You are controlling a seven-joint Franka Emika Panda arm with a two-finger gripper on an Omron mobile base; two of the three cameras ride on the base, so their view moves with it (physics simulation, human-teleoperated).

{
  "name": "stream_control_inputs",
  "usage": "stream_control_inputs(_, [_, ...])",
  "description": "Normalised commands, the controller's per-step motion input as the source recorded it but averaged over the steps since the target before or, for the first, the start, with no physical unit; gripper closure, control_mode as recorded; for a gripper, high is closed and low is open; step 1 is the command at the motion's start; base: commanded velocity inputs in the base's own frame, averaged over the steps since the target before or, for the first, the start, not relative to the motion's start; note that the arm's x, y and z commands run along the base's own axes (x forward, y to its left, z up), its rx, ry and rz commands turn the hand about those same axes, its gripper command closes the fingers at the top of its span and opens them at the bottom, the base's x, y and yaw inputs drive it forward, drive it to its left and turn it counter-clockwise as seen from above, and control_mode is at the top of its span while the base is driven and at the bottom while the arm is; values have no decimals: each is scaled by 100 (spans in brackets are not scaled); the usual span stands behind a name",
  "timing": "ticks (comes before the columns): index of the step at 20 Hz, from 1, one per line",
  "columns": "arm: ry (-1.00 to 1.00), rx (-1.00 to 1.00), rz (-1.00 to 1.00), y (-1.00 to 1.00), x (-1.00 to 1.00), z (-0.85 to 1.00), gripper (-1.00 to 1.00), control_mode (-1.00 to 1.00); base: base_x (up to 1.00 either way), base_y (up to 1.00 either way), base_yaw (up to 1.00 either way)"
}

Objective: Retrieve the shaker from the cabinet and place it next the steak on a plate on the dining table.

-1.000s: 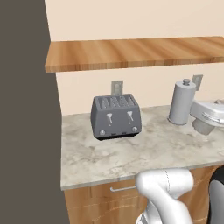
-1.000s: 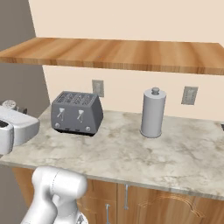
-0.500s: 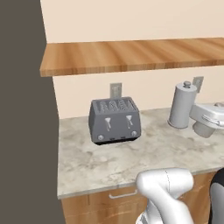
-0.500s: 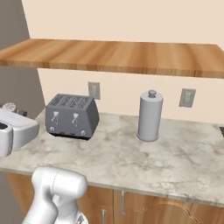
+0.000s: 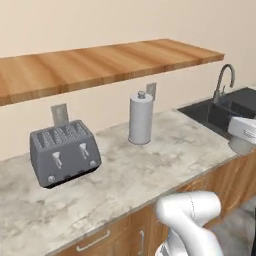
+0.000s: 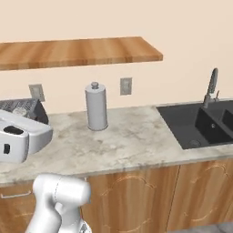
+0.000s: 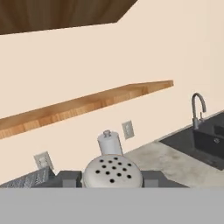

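Shaker [image 7: 112, 170] is out of the cabinet [image 5: 100, 62], clamped between my fingers [image 7: 112, 178], cap toward the camera. Retrieval looks done; dining table, plate and steak part is left, I'm facing the sink bench [image 5: 150, 165].

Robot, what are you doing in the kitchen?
The robot's hand is shut on the shaker, whose dotted cap sits between its fingers. Ahead lie the marbled counter with a toaster, a tall grey canister and a dark sink. The shaker is not yet by any plate.
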Motion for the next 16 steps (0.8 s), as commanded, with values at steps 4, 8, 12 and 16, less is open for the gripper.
stream_control_inputs(4, [0, 0, 0, 0, 0, 0, 100, 100, 0, 0, -96])
stream_control_inputs(8, [0, 0, 0, 0, 0, 0, 100, 100, 0, 0, -97])
stream_control_inputs(12, [0, 0, 0, 0, 0, 0, 100, 100, 0, 0, -98])
stream_control_inputs(16, [0, 0, 0, 0, 0, 0, 100, 100, 0, 0, -99])
